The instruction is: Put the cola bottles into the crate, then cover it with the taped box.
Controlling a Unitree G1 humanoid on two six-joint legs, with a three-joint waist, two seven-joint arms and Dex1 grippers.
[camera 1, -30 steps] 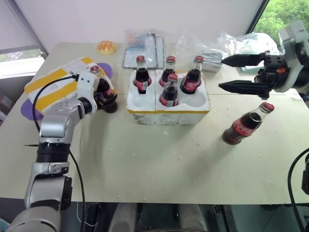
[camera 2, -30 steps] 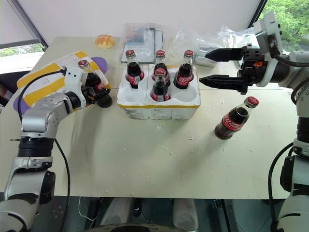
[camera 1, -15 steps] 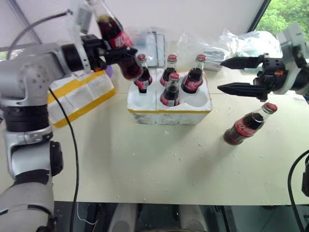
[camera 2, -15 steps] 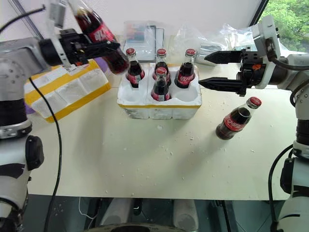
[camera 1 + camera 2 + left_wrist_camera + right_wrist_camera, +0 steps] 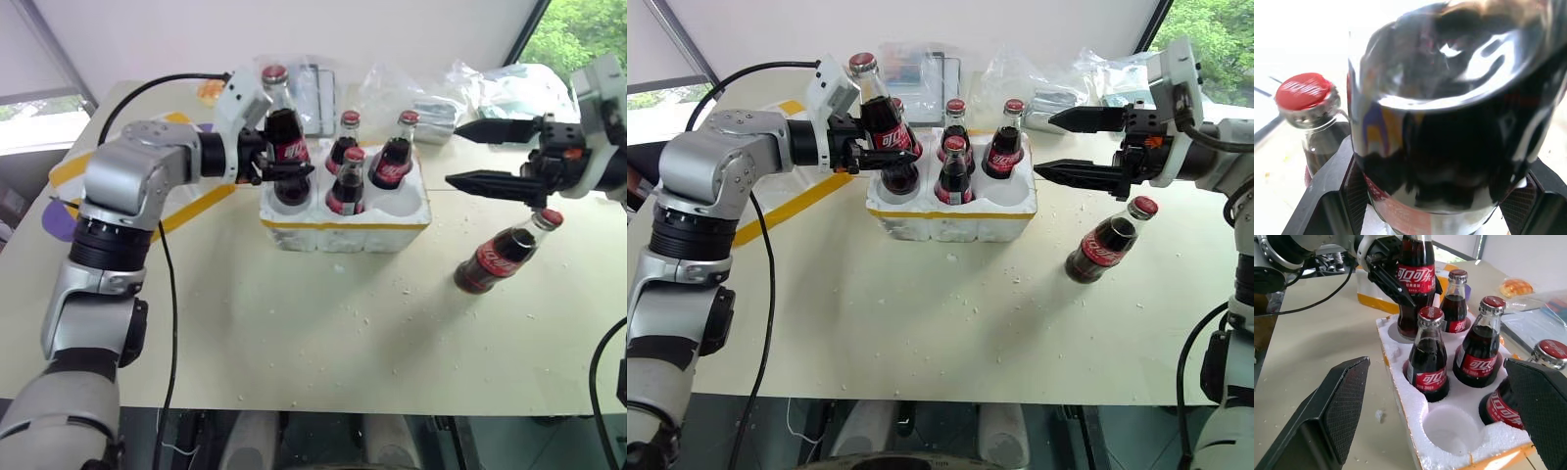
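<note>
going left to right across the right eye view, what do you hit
taped box → left hand holding a cola bottle → crate with bottles in its wells → standing cola bottle → right hand, open

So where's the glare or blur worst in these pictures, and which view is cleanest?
Left wrist view: the held cola bottle sits so close that it is blurred, with bright reflections streaking its glass and a washed-out white background. Left eye view: the window corner is bright, the table evenly lit with soft shadows. Right wrist view: cleanest, labels readable in the crate.
</note>
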